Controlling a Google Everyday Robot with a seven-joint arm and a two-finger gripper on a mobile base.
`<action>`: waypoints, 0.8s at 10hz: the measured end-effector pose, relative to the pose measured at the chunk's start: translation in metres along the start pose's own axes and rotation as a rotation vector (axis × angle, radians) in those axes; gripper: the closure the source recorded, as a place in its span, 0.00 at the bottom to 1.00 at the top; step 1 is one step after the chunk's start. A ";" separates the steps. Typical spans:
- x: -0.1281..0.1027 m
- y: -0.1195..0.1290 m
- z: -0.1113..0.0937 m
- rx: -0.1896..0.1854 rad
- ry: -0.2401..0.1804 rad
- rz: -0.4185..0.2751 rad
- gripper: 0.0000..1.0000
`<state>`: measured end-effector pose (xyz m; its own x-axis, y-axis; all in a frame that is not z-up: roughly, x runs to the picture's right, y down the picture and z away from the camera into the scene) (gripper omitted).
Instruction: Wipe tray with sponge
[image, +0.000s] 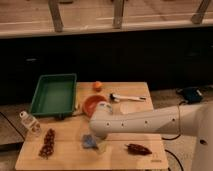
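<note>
No writing, label, brand or number is legible on anything here, including the large green plastic tray or the white robot arm. Its gripper sits beside the small blue-grey sponge.

Illumination on the wooden table is warm and moderate. The band behind it, below the counter, is dark. Light falls from above: the white arm is brightest along its upper surface and casts a soft shadow on the table beneath it. The gripper sits in this shadow at the arm's end, low over the sponge. The tray shows a mild sheen on its floor, and its near wall is darker. The counter reads pale.
</note>
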<state>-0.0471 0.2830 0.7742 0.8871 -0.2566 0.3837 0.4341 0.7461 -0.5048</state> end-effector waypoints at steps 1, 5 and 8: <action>0.002 0.002 0.003 -0.001 -0.004 0.012 0.20; 0.008 0.005 0.018 -0.014 -0.011 0.039 0.20; 0.010 0.006 0.021 -0.026 -0.013 0.039 0.30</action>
<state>-0.0388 0.2977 0.7911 0.9012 -0.2198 0.3735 0.4038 0.7388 -0.5395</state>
